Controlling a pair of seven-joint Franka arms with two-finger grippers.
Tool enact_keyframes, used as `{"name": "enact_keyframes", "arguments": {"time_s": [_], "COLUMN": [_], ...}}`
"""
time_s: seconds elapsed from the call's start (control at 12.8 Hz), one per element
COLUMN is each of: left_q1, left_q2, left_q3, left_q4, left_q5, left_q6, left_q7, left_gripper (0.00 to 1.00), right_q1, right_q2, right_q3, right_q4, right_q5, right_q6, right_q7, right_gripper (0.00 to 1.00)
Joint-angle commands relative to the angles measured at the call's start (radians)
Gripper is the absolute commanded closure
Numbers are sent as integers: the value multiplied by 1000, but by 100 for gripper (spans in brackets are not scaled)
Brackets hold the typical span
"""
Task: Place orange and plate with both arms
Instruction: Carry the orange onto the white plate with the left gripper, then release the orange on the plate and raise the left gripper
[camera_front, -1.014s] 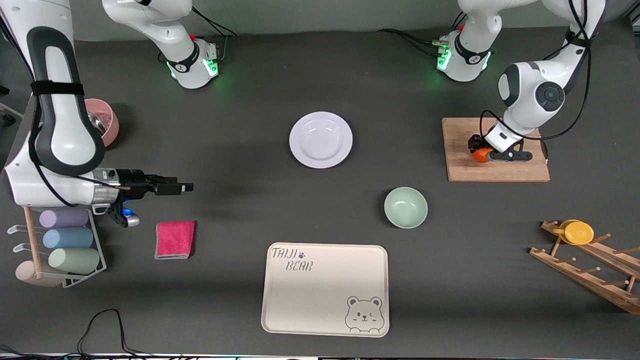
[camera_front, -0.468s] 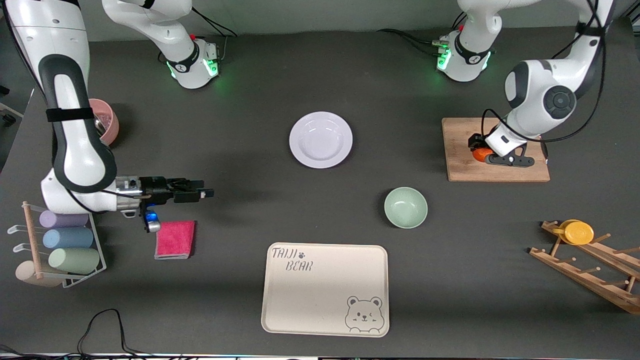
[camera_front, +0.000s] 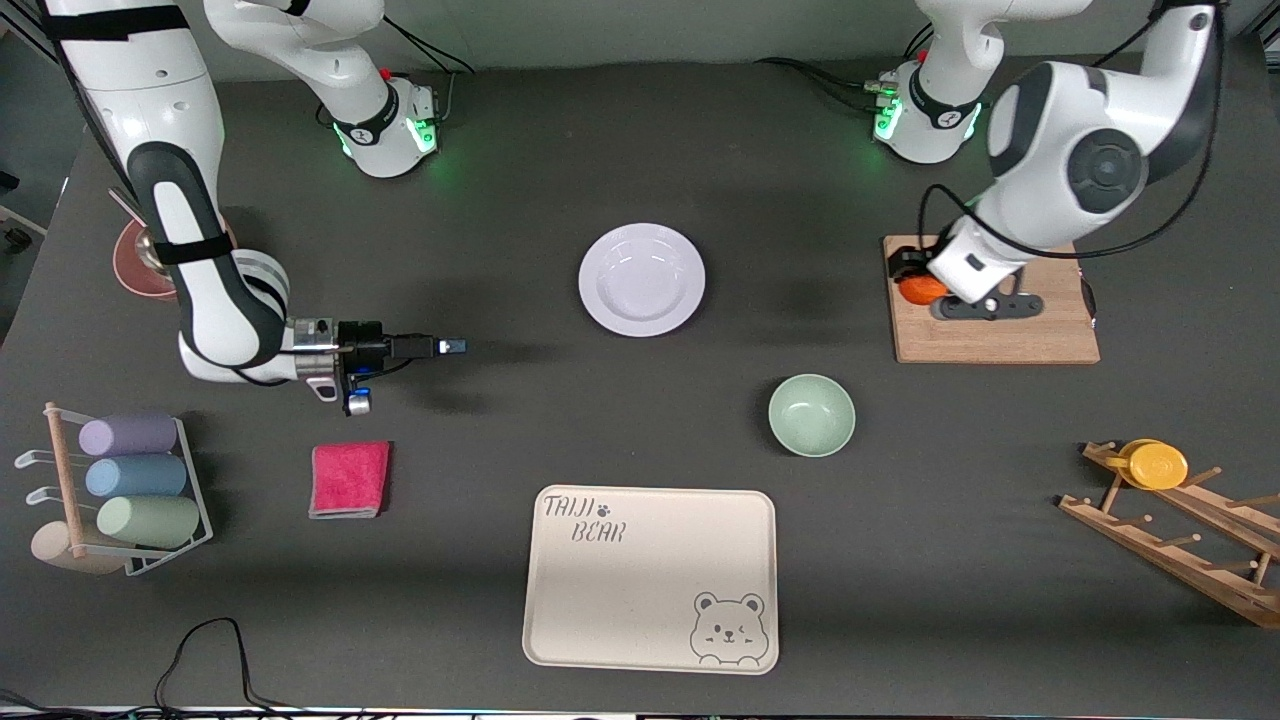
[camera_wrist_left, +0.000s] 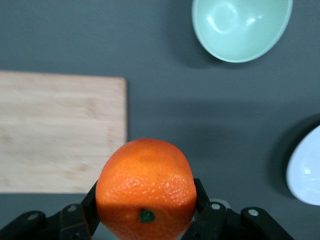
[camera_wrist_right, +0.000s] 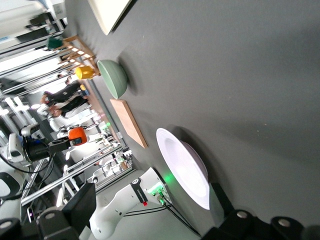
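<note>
front view: the left claw (camera_front: 915, 272) is clamped on the orange (camera_front: 921, 289) and hangs over the wooden board (camera_front: 1000, 335), at the board's edge toward the middle of the desk (camera_front: 500, 200). that board lies near the desk's edge at the left arm's end. left wrist view shows the orange (camera_wrist_left: 145, 188) pressed between both fingers (camera_wrist_left: 207, 215), lifted clear, with the board (camera_wrist_left: 60, 130), the green bowl (camera_wrist_left: 241, 27) and a sliver of the plate (camera_wrist_left: 306, 172) on the desk below it.

the plate (camera_front: 642, 279) sits flat near the middle of the desk, closer to the edge where the arm bases stand. the green bowl (camera_front: 811, 415) is nearer the camera than the plate, toward the left arm's end, and the bear tray (camera_front: 650, 577) lies by the desk's edge nearest the camera.

the right claw (camera_front: 452, 346) points sideways toward the plate, low over bare desk and well apart from it; its fingers are apart. the pink cloth (camera_front: 349, 479) lies nearer the camera than that claw.
</note>
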Motion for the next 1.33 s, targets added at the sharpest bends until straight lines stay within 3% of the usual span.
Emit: {"name": "enact_keyframes", "arguments": {"time_s": [0.0,0.39,0.62,0.78,1.01,1.25], "left_q1": [-176,-466,-605,-640,-666,-663], "left_q2": [21,197,366,459,564,610], "left_q3": [-16,-47,-45,-45,-45,-41], "left_q4": [30,117,191,210,279,331], "left_q5": [-15,-21,14,103,253,257], "left_q6": [48,282,455,531,533,533], "left_q7": [-332,-861,-1053,-1147,-1319,-1327], "left_gripper": [100,100,100,100,100,100], "right_q1": [14,72,144,155,207,256], "right_q2": [-57,-91,-80,-69,-28,-20], "right_q3": [-5,-5,-5,-3,-5,-5], "right_q4": [-118,-228,-302,-317,-340,-354], "right_q5": [82,219,406,431,539,607], "right_q6": [26,38,90,98,113,137], "right_q7": [-180,-378,-551,-570,-686,-702], "right_gripper": [0,0,0,0,0,0]}}
